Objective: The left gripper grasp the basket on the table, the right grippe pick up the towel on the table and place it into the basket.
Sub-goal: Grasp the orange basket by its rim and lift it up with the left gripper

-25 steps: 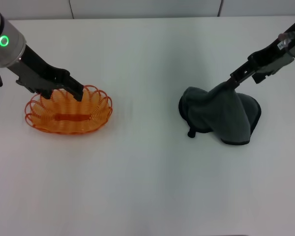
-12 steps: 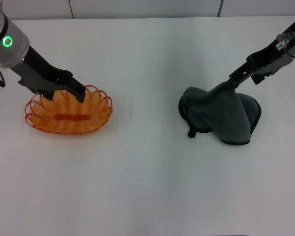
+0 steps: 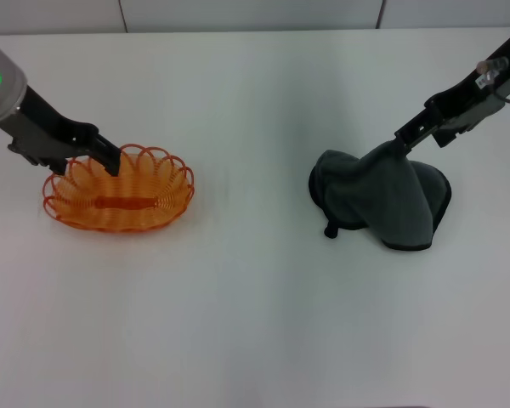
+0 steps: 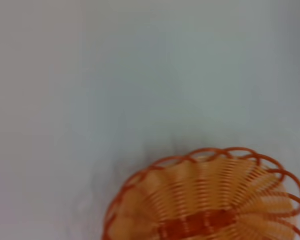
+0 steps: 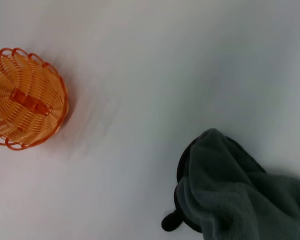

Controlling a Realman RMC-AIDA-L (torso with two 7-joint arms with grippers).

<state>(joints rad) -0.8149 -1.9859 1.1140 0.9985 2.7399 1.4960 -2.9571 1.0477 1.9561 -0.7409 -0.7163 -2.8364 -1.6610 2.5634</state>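
The orange wire basket (image 3: 119, 192) sits on the white table (image 3: 255, 306) at the left; it also shows in the left wrist view as the basket (image 4: 210, 200) and in the right wrist view as the basket (image 5: 25, 100). My left gripper (image 3: 109, 159) is at the basket's far left rim, coming in from the left. At the right, the dark grey-green towel (image 3: 391, 200) lies crumpled on the table. My right gripper (image 3: 402, 142) is open above it. The towel (image 5: 240, 195) fills a corner of the right wrist view.
A small black loop of the towel (image 3: 330, 230) lies on the table at its front left. Bare white table lies between basket and towel and across the whole front. A grey wall edge runs along the far side.
My left gripper has slid leftward along the basket's far rim, from over its middle to its left end. The basket has not moved. The right gripper and towel are almost unchanged.
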